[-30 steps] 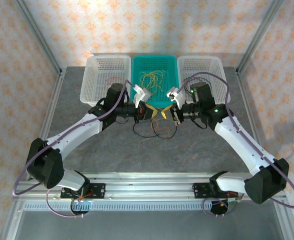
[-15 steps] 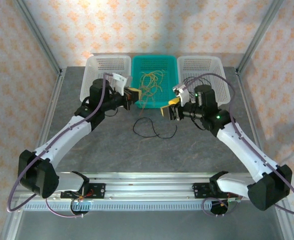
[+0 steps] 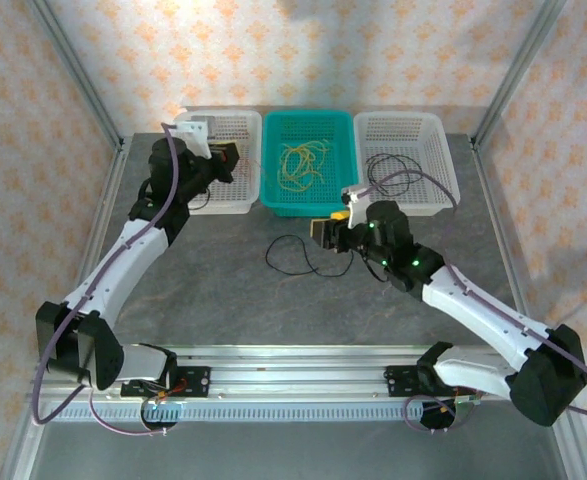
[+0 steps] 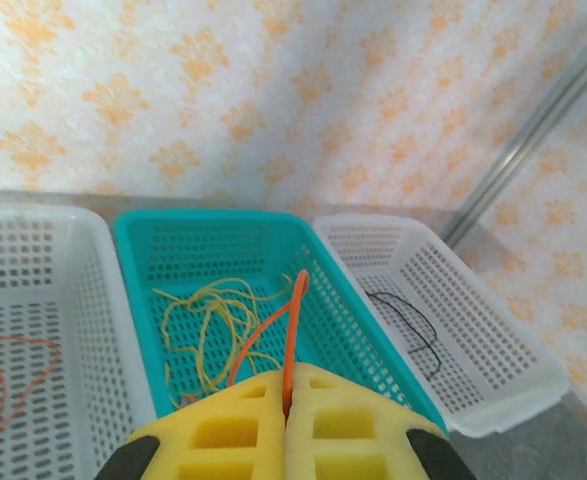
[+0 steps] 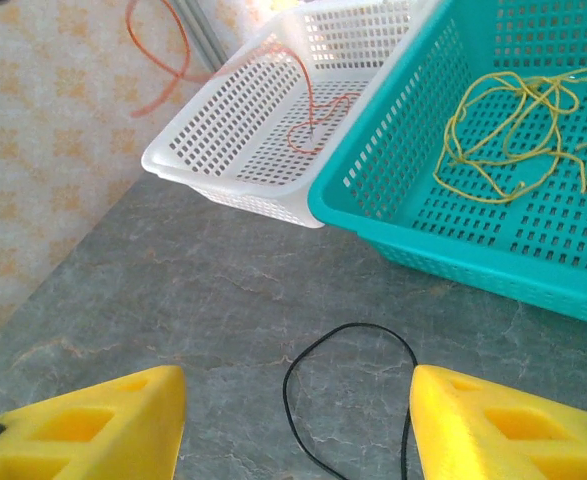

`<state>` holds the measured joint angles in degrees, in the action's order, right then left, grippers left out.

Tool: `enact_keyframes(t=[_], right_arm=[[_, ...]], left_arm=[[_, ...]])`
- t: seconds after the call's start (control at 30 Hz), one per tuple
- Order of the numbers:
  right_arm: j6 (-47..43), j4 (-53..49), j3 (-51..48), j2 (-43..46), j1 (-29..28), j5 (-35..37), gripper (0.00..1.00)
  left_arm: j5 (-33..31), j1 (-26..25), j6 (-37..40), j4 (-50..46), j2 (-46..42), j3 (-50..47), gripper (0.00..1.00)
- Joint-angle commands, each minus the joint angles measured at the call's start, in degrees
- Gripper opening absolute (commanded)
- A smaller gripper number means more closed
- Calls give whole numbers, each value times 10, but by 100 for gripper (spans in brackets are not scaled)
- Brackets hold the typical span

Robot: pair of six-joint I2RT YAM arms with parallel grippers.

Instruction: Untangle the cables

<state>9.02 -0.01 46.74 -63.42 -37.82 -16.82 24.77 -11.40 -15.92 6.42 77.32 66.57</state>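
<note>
My left gripper (image 3: 227, 160) hangs over the left white basket (image 3: 198, 205). Its yellow pads (image 4: 233, 430) are shut on an orange cable (image 4: 293, 320) that loops up from between them. More orange cable (image 5: 313, 125) lies in that basket. Yellow cables (image 3: 303, 165) lie tangled in the teal basket (image 3: 270, 170). A black cable (image 5: 348, 328) forms a loop on the grey table. My right gripper (image 5: 298, 385) is open well above it, one pad on each side of the loop in its wrist view and nothing held. In the top view this gripper (image 3: 328, 228) is near the teal basket's front edge.
Another black cable (image 3: 383, 160) lies in the right white basket (image 3: 443, 190). The three baskets stand in a row at the back of the table. Metal frame posts (image 3: 78, 90) rise at the back corners. Bare grey tabletop (image 3: 303, 310) lies in front of the black loop.
Both grippers were together at the table's middle. The left one has swung back-left over the left basket with the orange cable. The right one has opened and dropped towards the black loop.
</note>
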Motion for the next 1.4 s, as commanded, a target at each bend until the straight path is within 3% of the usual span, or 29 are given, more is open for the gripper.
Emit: enact_keyframes(t=[0.0,0.47,1.37], right_arm=[[64,69,-12,-8,-30,94,61],[122,124,63,-130,-97,196,63],[82,82,419,-464,-56,113,64]], left_arm=[[-12,17,-12,12,28,39,0],[-90,63,-16,4,156,130,0],[-141,92,-49,-18,308,189,0]])
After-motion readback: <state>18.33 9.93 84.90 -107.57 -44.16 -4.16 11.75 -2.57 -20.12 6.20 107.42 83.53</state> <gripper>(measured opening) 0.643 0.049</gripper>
